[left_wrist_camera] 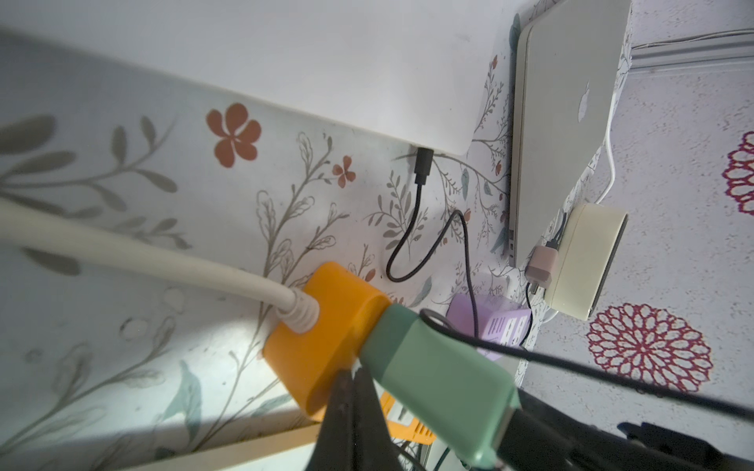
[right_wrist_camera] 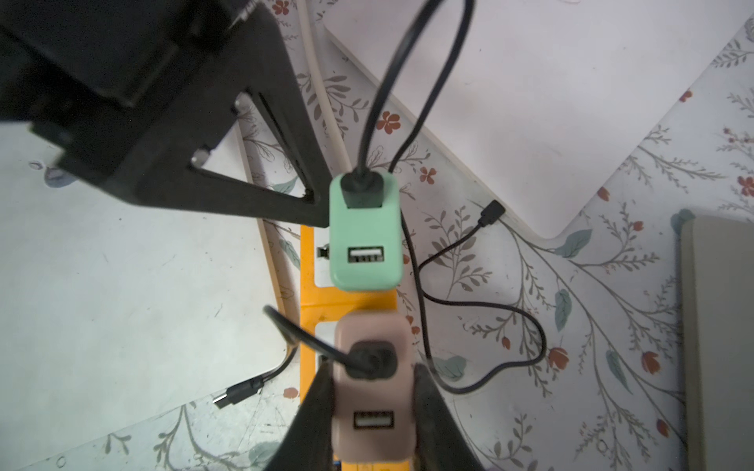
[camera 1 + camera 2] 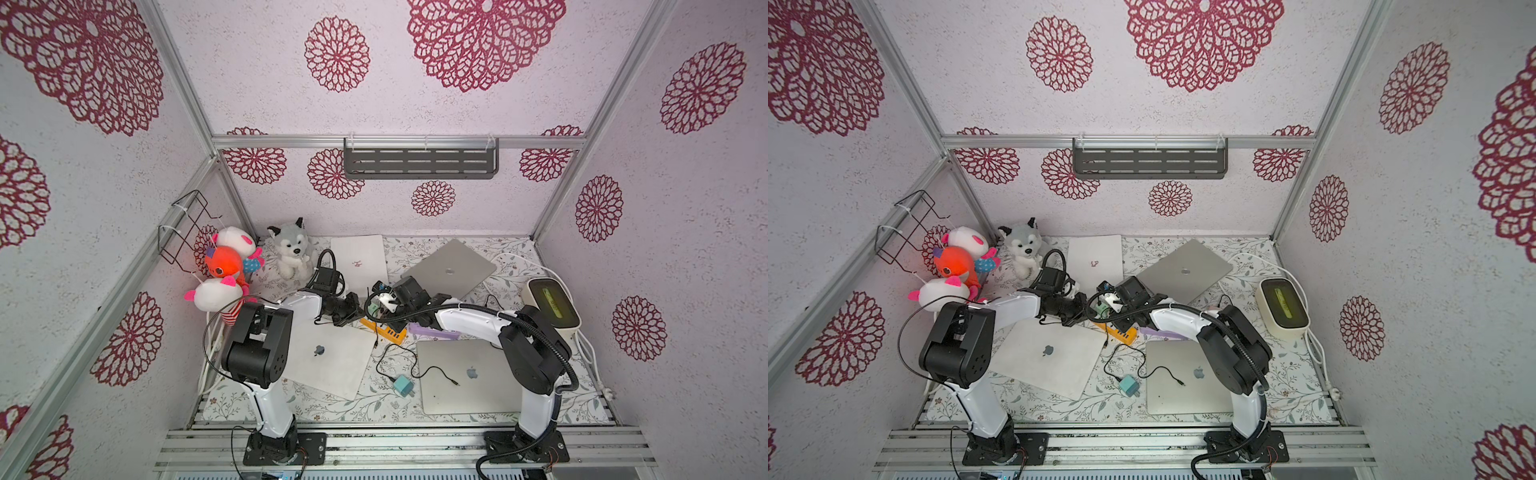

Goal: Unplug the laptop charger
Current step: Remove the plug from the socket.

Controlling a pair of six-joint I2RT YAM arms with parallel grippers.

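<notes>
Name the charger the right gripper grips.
The pink charger, clamped by the right gripper; the green charger beside it on the orange power strip is ungripped.

We find the orange power strip [image 2: 309, 261] hemmed in: a white laptop [image 3: 332, 357] lies just beside it on one side, a purple strip [image 3: 432, 332] and a silver laptop [image 3: 469, 374] on the other. On it the green charger [image 2: 364, 244] and the pink charger [image 2: 367, 326] stand close together, with only a narrow gap between them. The left gripper [image 1: 351, 391], jaws together, sits right against the green charger's side. The right gripper [image 2: 373, 379] clamps the pink one from both sides. We see black cables [image 2: 363, 163] looping over and beside both chargers. Between the two near laptops the worktop [image 3: 386, 409] lies bare, crossed by a loose cable and a teal charger [image 3: 402, 384].
</notes>
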